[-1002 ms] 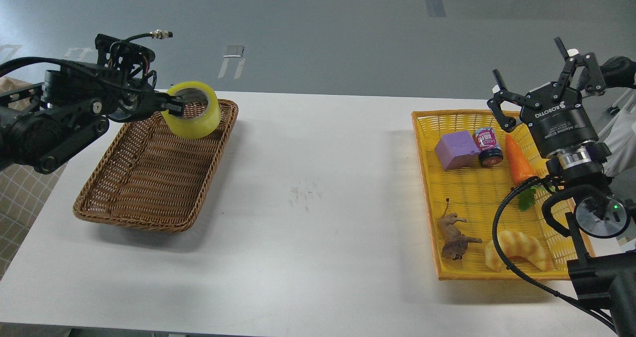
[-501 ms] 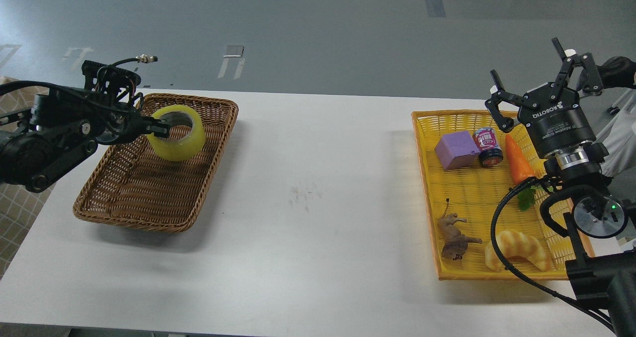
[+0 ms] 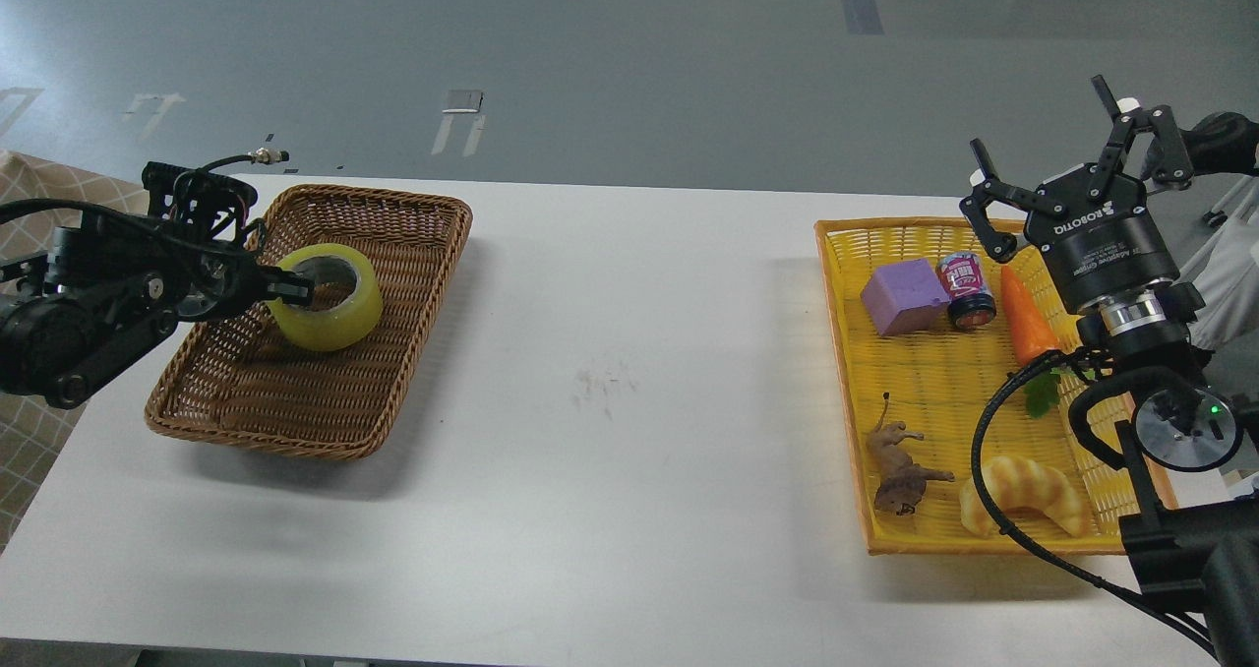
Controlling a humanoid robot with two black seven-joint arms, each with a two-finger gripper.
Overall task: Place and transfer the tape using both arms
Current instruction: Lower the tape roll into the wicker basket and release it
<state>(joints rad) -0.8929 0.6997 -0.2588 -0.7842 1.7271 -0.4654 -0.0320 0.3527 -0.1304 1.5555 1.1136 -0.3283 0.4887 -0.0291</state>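
The tape is shiny, see-through yellow plastic. The brown basket is rough woven wicker. The yellow tray is woven plastic. The table is smooth, matt white. The right gripper is matt black, with a shiny metal ring below it.

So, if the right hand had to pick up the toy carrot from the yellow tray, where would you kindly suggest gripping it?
Grip the carrot across its thick orange middle, coming from above. It lies flat in the yellow tray, tip pointing away, so its long sides are exposed; the can crowds the narrow tip, and the green leaves look too soft.
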